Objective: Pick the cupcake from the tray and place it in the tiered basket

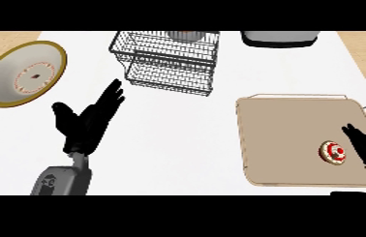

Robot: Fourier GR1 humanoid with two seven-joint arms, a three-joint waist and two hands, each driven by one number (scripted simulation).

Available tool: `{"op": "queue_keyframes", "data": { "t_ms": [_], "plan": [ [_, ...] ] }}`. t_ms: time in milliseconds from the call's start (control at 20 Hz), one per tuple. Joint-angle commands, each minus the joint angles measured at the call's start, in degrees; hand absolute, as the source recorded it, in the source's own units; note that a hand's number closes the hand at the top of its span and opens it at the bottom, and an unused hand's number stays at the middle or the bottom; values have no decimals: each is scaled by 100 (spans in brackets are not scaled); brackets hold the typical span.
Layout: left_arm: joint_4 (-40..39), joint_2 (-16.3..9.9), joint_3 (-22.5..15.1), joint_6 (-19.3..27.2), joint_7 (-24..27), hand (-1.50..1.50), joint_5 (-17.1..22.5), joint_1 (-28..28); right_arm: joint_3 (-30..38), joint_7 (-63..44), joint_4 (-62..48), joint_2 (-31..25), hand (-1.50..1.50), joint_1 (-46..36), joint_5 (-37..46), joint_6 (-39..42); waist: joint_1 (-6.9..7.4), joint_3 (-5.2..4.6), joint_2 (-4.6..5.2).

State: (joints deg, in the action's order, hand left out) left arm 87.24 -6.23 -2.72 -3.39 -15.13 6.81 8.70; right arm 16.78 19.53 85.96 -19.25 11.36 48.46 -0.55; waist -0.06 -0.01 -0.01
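A small cupcake (333,152) with white and red icing sits on the tan tray (286,134), toward its right side. My right hand (357,141) shows only at the right edge, its dark fingers just beside the cupcake and not curled round it. The wire tiered basket (170,63) stands at the back centre of the white counter. My left hand (89,119) is held up at the left, fingers straight, nothing in it.
A white plate with a gold rim (28,72) lies at the far left. A grey appliance (279,37) stands at the back right. Some round object (184,35) sits in the basket's upper tier.
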Motion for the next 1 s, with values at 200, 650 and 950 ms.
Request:
{"op": "queue_keyframes", "data": {
  "t_ms": [200,650,950],
  "plan": [
    [420,8,62,16,-407,0,-71,-52,153,315,-968,-48,-150,-447,107,-245,8,2,-2],
    [28,48,188,-284,222,0,77,-251,59,607,-2209,-275,-150,-1348,329,-305,51,3,11],
    [-315,36,231,-101,43,0,-141,391,-83,1264,-2192,-92,150,-1202,331,-582,-3,5,18]
  ]
}}
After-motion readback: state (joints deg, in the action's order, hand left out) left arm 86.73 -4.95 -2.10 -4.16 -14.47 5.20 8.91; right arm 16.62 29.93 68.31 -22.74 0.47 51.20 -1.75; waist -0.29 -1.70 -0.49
